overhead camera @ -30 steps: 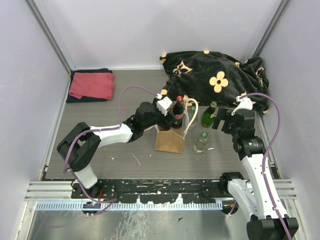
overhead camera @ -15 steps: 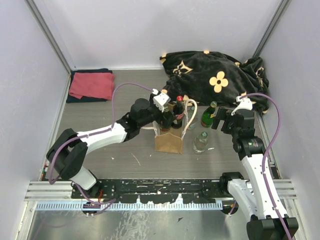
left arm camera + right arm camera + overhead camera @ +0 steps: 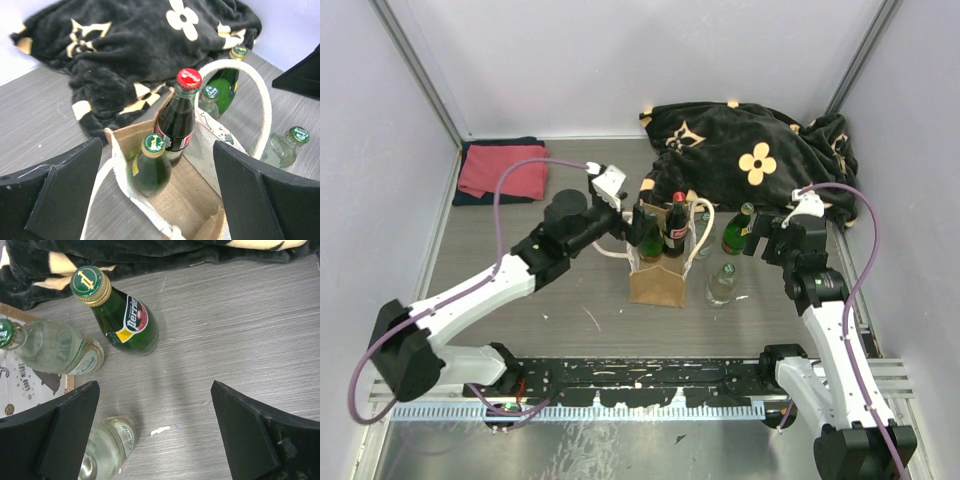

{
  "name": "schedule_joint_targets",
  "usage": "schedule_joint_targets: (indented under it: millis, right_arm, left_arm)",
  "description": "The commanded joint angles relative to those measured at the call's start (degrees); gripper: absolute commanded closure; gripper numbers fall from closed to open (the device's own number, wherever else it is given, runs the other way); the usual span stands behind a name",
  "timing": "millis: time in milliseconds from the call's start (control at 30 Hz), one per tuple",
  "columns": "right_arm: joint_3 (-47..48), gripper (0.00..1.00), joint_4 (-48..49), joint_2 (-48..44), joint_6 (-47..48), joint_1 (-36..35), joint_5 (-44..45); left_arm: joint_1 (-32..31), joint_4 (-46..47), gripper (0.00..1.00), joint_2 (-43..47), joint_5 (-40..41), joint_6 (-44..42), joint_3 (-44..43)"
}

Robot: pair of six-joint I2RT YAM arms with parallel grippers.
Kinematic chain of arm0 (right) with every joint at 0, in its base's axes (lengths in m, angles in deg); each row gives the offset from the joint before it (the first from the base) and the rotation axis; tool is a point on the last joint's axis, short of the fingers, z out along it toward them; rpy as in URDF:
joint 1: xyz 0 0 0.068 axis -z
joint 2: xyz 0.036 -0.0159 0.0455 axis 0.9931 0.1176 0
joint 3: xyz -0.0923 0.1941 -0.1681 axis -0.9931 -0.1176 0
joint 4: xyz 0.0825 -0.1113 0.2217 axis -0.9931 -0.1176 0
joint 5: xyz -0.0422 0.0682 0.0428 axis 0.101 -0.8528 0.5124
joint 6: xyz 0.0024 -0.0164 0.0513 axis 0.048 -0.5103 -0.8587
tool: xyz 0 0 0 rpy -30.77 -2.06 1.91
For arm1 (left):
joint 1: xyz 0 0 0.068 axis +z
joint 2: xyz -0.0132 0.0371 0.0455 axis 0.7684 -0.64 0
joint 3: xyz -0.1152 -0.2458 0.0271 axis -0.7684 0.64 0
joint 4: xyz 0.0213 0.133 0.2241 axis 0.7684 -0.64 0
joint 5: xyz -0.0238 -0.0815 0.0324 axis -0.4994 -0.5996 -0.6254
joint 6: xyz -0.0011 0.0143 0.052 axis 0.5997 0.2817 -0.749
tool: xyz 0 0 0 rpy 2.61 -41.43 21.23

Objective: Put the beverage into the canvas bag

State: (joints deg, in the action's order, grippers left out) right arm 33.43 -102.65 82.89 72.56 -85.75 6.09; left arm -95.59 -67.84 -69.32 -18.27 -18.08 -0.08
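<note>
Two bottles stand upright inside the canvas bag [image 3: 658,280], which sits on the grey desk [image 3: 570,290] just below the middle of the overhead view. One is a dark cola bottle [image 3: 176,122] with a red cap. The other is a shorter green bottle [image 3: 150,167] with a green cap, touching the cola bottle on its lower left in the left wrist view. The bag's cream handles [image 3: 260,100] loop out to either side of its open mouth.

The left hand [image 3: 645,212] is spread wide and grips nothing. In the overhead view it sits just left of the bag's mouth. In its own camera its dark fingers [image 3: 60,195] fill the lower corners, with the bag between them.

The right hand [image 3: 756,240] is also spread wide and empty, right of centre in the overhead view. Its fingers [image 3: 65,430] show in the lower corners of its wrist view.

Three more bottles stand on the desk outside the bag. A green Perrier bottle [image 3: 125,317] is near the right hand, a clear bottle [image 3: 55,352] is just beside the bag's wall, and a second clear bottle [image 3: 721,283] is to the lower right of the bag.

A black blanket [image 3: 750,150] with cream flowers lies heaped at the upper right. A folded red towel [image 3: 503,170] lies at the upper left.
</note>
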Motion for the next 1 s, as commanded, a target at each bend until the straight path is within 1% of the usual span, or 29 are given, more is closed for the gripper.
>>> schedule_joint_targets:
  millis: [0,100,167,300,433,733,967]
  right_arm:
    - [3.22,0.02,6.54,3.96,0.09,0.22,1.49]
    - [4.06,0.07,9.1,5.83,0.15,0.21,-0.65]
    - [4.57,0.1,10.08,6.79,0.16,0.22,-2.46]
    - [4.73,0.11,10.79,7.45,0.81,0.22,-2.55]
    - [3.63,0.11,13.99,8.42,3.0,0.23,-2.91]
    - [1.31,0.11,23.46,15.07,4.03,-0.22,-4.32]
    - [-0.34,0.13,31.18,20.23,4.52,-3.55,-0.83]
  left_arm:
    - [1.27,-7.71,0.01,8.53,4.07,1.55,-0.25]
    - [1.91,-11.55,0.01,12.41,5.57,2.17,1.01]
    - [3.0,-16.33,0.01,13.57,5.9,3.89,0.81]
    - [6.6,-21.77,0.02,13.59,4.43,7.83,0.13]
    - [7.81,-22.41,0.02,13.71,4.57,8.42,0.11]
    - [8.17,-23.01,0.02,13.44,4.94,8.26,0.82]
    - [8.47,-21.95,0.02,12.65,5.29,8.39,1.87]
